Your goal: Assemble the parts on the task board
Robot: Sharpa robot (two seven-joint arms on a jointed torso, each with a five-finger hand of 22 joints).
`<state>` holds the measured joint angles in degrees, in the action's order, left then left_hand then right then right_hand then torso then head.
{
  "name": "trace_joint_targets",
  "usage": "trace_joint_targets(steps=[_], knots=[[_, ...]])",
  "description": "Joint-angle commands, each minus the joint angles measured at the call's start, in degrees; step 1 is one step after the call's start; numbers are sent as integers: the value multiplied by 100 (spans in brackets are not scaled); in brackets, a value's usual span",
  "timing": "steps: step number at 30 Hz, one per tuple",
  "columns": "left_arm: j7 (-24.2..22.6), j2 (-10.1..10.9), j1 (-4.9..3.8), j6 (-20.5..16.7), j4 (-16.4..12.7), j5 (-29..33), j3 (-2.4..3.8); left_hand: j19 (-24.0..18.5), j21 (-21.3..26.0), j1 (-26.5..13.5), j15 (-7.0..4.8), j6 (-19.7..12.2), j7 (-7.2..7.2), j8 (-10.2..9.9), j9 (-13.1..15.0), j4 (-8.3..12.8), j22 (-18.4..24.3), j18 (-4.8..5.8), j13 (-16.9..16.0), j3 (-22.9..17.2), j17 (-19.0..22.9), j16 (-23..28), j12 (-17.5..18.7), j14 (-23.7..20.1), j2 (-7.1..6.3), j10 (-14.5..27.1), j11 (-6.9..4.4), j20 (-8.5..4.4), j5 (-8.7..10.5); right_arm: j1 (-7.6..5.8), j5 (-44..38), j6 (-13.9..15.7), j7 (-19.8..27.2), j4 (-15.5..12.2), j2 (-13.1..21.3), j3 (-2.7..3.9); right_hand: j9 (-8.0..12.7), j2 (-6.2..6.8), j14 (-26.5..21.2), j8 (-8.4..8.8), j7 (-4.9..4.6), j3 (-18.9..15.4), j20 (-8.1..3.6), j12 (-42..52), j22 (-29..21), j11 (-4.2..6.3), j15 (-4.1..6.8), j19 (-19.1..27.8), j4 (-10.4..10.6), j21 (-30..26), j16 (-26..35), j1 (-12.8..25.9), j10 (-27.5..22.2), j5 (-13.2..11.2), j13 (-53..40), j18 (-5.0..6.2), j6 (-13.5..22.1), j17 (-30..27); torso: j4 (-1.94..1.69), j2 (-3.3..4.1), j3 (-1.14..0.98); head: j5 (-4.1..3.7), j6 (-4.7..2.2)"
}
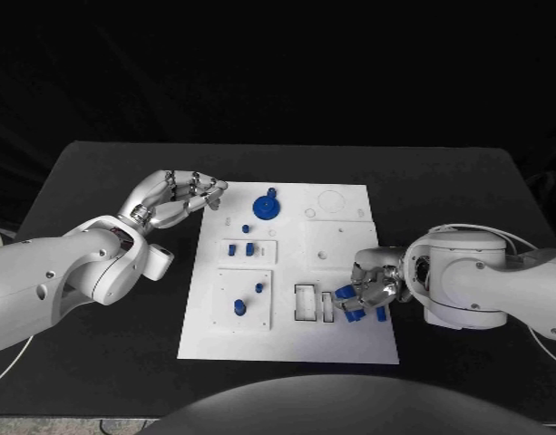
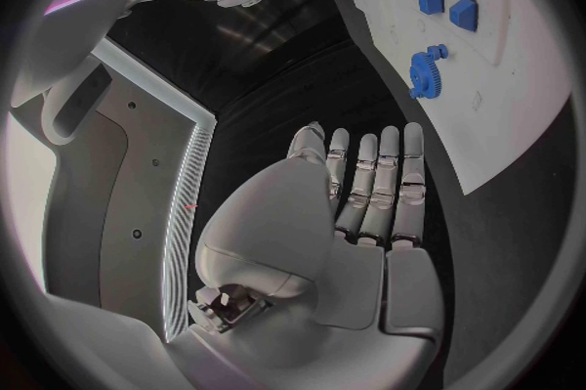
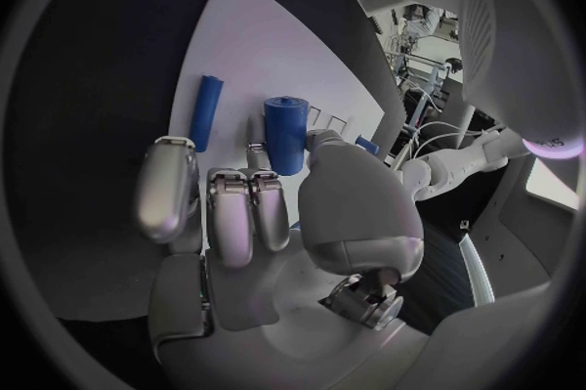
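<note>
The white task board (image 1: 343, 340) lies mid-table. A blue gear (image 1: 266, 207) sits near its far edge, and two small blue parts (image 1: 241, 248) stand below it. Two more blue parts (image 1: 249, 297) rest in the lower left plate. My left hand (image 1: 180, 198) hovers by the board's far left corner with partly bent fingers (image 2: 366, 195), holding nothing. My right hand (image 1: 375, 285) is over the board's near right part. It pinches a blue cylinder (image 3: 286, 131) between thumb and fingers. A blue rod (image 3: 205, 111) lies on the board beside it.
Two empty rectangular slots (image 1: 315, 303) lie just left of the right hand. The blue cylinder is in its fingers. The black table (image 1: 108, 181) runs round the board on all sides. The left wrist view shows the gear (image 2: 425, 69) and two blue parts (image 2: 445, 6).
</note>
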<state>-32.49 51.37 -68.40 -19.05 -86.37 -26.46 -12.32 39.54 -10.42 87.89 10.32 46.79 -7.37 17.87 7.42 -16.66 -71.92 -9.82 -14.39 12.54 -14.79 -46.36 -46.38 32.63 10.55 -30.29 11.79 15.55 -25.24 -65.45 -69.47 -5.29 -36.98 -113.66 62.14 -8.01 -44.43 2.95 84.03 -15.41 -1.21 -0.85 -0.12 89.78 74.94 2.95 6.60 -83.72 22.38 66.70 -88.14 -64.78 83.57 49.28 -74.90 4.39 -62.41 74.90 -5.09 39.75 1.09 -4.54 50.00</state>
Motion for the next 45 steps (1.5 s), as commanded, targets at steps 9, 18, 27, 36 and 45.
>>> trace_joint_targets(steps=[9, 18, 27, 36, 45], knots=[[47, -21, 1, 158, -9, -21, 1, 47, 30, 40, -11, 0, -54, -26, -8, -8, 9, 19, 10, -33, 9, 31, 23, 29, 31, 2, 38, 7, -42, -59, 2009, 1055, 44, -25, -129, 3, -228, 36, 521, -35, 71, 1520, -28, 22, 919, 59, 18, -41, -1231, 35, 11, 420, 643, -456, -1510, 4, 22, 1091, 4, 4, 2, 12, 0], [84, -52, 4, 194, 8, -20, 0, 57, 30, 44, -11, -2, -57, -28, -9, -9, 9, 17, 11, -39, 12, 31, 25, 30, 41, 1, 39, 7, -45, -9, 2058, 1217, 20, 119, -364, 1, -221, 27, 503, 39, 20, 1609, -8, 22, 899, 16, -12, -16, -1167, -35, 52, 651, 643, -890, -1510, 16, 149, 999, -1, 4, 2, 49, 0], [123, -57, 20, 247, 21, 26, -1, 65, 28, 46, -12, -3, -60, -29, -9, -9, 8, 16, 13, -43, 15, 30, 27, 30, 46, 0, 40, 7, -46, 40, 1900, 1234, 2, 222, -543, 1, -115, 5, 477, 182, -70, 1568, 55, 22, 862, -67, -83, 34, -1064, -174, 112, 883, 643, -1741, -1510, 39, 286, 879, -6, -1, 4, 103, 0], [151, -80, 33, 315, 45, 125, -1, 72, 27, 49, -12, -5, -62, -30, -10, -9, 8, 15, 14, -47, 17, 30, 28, 31, 51, 0, 41, 7, -47, 65, 1780, 910, -28, 272, -608, 1, -22, -13, 458, 280, -122, 1516, 92, 22, 830, -113, -120, 69, -1036, -298, 162, 971, 643, -2125, -1510, 61, 366, 778, 0, -5, 3, 159, 0], [166, -90, 47, 353, 57, 134, -2, 80, 25, 53, -13, -5, -64, -31, -10, -8, 7, 14, 15, -51, 19, 29, 29, 32, 57, -1, 42, 7, -48, 82, 1716, 564, -38, 289, -645, 1, 83, 9, 444, 356, -157, 1357, 127, 22, 801, -147, -152, 96, -963, -417, 201, 1133, 643, -2688, -1510, 81, 403, 701, 5, -1, 0, 206, 0]])
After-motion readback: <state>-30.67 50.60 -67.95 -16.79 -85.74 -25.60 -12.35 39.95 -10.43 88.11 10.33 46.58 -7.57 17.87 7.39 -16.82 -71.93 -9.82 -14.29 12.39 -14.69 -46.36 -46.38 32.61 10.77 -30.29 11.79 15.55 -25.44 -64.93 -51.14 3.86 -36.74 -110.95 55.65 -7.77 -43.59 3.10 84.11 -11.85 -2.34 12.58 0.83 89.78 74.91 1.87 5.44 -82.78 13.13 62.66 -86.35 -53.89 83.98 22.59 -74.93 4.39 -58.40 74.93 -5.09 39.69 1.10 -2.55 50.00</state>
